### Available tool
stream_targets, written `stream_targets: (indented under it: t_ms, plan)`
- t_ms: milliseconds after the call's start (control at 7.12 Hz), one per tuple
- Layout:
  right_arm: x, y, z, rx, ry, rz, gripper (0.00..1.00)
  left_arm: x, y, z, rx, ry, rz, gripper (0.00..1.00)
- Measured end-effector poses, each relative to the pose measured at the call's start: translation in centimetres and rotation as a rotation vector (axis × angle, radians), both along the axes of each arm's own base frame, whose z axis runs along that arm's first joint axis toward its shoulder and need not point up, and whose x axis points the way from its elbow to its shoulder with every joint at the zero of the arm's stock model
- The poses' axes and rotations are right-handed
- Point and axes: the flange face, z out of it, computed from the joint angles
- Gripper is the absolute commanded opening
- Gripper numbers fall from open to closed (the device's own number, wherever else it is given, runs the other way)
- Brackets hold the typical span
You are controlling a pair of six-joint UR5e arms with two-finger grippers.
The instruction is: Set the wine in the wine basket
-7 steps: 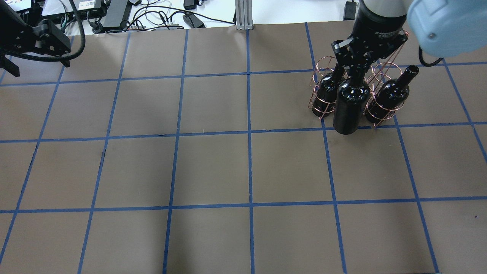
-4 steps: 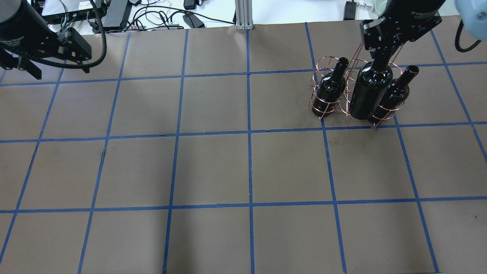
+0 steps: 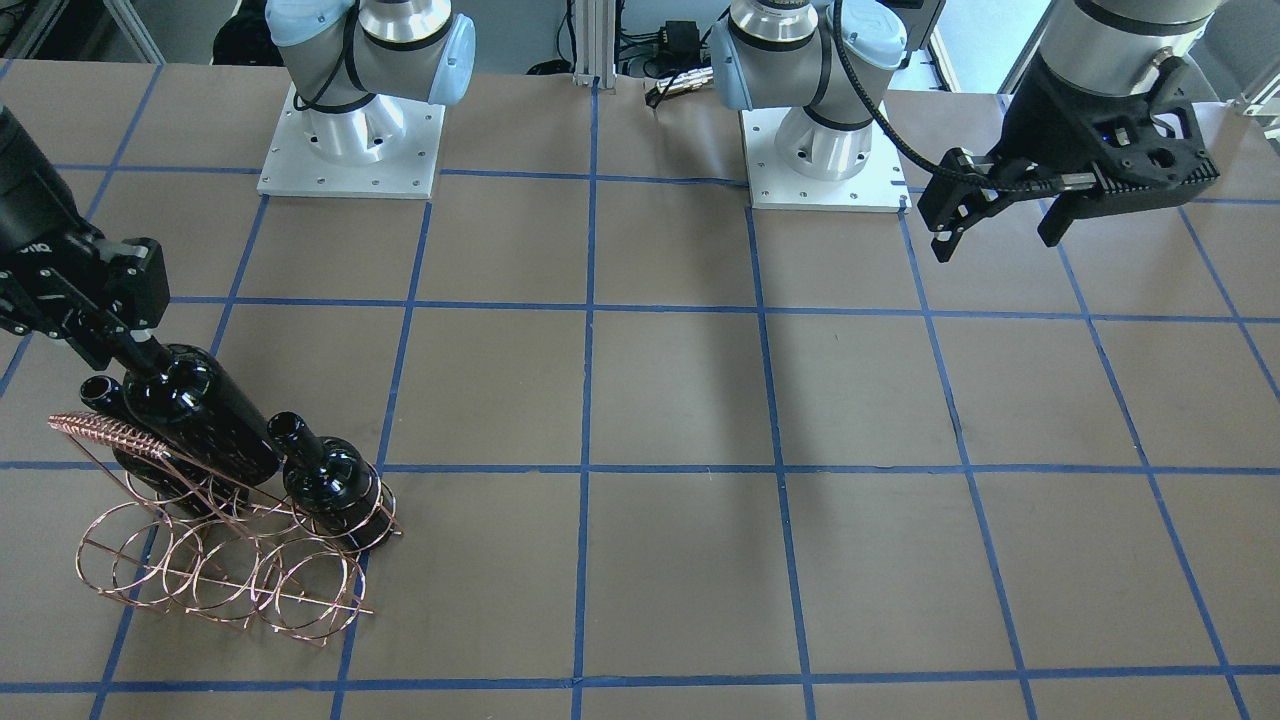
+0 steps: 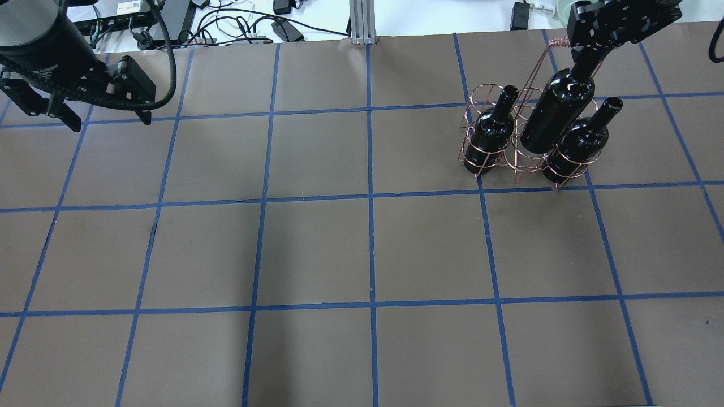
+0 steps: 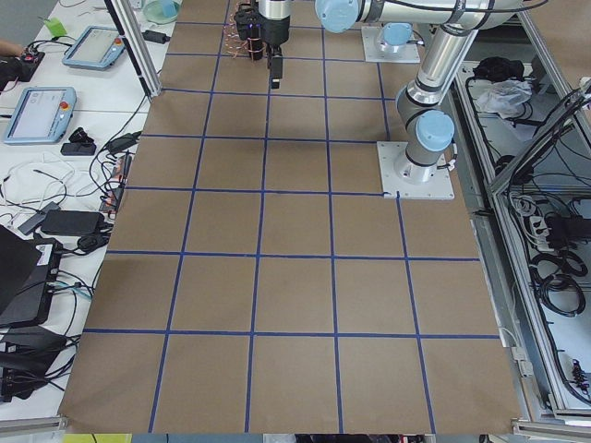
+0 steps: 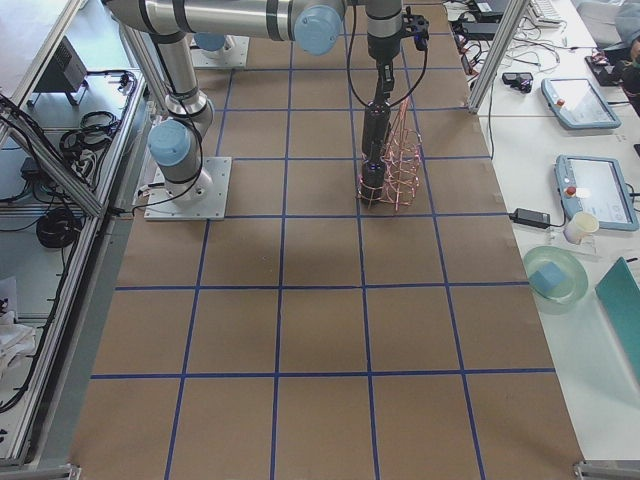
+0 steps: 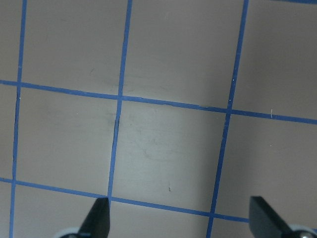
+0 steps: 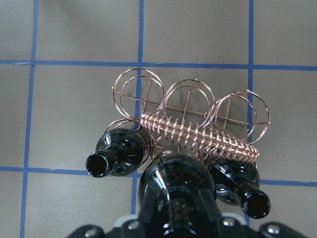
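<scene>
My R gripper (image 4: 584, 63) is shut tight on the neck of the wine bottle (image 4: 557, 116). The fingers (image 3: 100, 335) pinch it just under the mouth. The bottle hangs tilted, top end up by the gripper and bottom end down at the wine basket (image 4: 485, 161).

The bottom sits at the middle ring of the row on the robot's side, between 2 other dark bottles. I can't tell if it is inside that ring or just on top of it. In the R wrist cam its round shoulder (image 8: 176, 191) fills the low middle of the view.

The other 2 stand up in the end rings of that row: 1 bottle on the L (image 4: 493, 131) and 1 bottle on the R (image 4: 581, 144). The coiled handle (image 8: 198, 134) runs along the middle of the basket, just past all 3 bottles.

My L gripper (image 4: 107, 116) is far off on the other side, above the brown table (image 4: 317, 249) w/ blue tape lines. Its fingers (image 7: 99, 218) are spread wide and hold nothing.
</scene>
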Motion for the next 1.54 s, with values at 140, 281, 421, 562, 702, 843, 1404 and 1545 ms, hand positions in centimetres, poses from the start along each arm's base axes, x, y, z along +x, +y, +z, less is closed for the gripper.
stream_targets:
  t_ms: [140, 281, 421, 562, 702, 843, 1404, 1545]
  plan:
    - [-0.2, -0.6, -0.6, -0.003, -0.001, 0.004, 0.14, -0.5, 0.1, -0.1, 0.000, 0.000, -0.007, 1.00]
    - [-0.2, -0.8, -1.2, 0.002, -0.002, 0.008, 0.14, -0.5, 0.1, 0.0, -0.002, -0.001, -0.008, 1.00]
    - [-0.2, -1.0, -1.6, 0.007, -0.004, 0.010, 0.14, -0.4, 0.0, 0.2, -0.012, -0.004, -0.007, 1.00]
    - [-0.2, -1.2, -2.2, 0.015, -0.006, 0.013, 0.15, -0.3, -0.1, 0.5, -0.033, -0.008, -0.005, 1.00]
    - [-0.2, -1.6, -2.9, 0.028, -0.009, 0.015, 0.15, -0.4, -0.2, 0.6, -0.049, -0.007, -0.003, 1.00]
    - [-0.2, -1.9, -3.9, 0.045, -0.012, 0.016, 0.17, -0.5, -0.3, 0.7, -0.055, -0.007, -0.003, 1.00]
    - [-0.5, -3.8, -8.5, 0.061, -0.006, 0.051, 0.69, -0.9, 0.0, 0.9, -0.052, -0.009, -0.020, 1.00]
    - [-0.5, -4.1, -9.1, 0.059, -0.001, 0.053, 1.00, -0.9, 0.2, 1.2, -0.057, -0.009, -0.022, 1.00]
